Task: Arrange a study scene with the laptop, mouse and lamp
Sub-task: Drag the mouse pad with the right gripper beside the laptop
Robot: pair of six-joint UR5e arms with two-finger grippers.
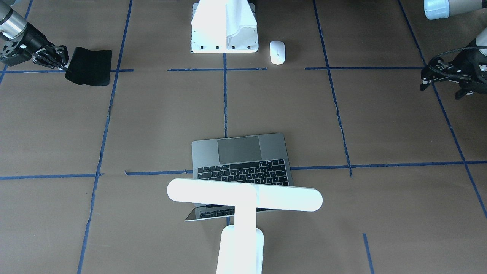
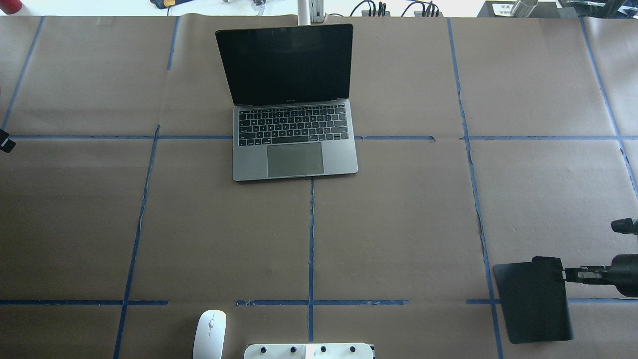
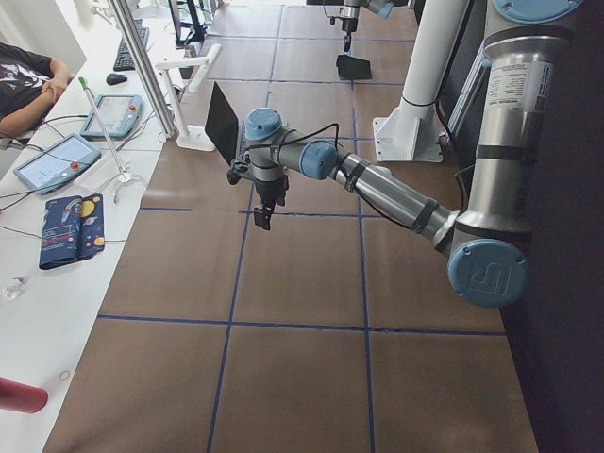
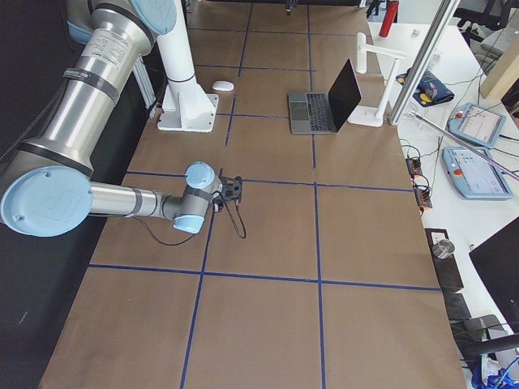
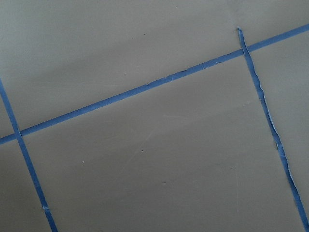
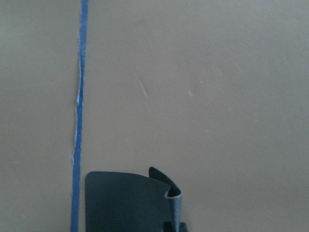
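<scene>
Right jaws, angled mostly downward, pinched the edge of the black mat [image 2: 536, 299]; left jaws pointed downward, opening unclear.

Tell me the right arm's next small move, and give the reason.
Probably carry the black mat inward and forward, toward the right side of the laptop. The right gripper is shut on the mat's curled edge, far out on the robot's right, while the mouse lies by the pedestal with no mat under it.
</scene>
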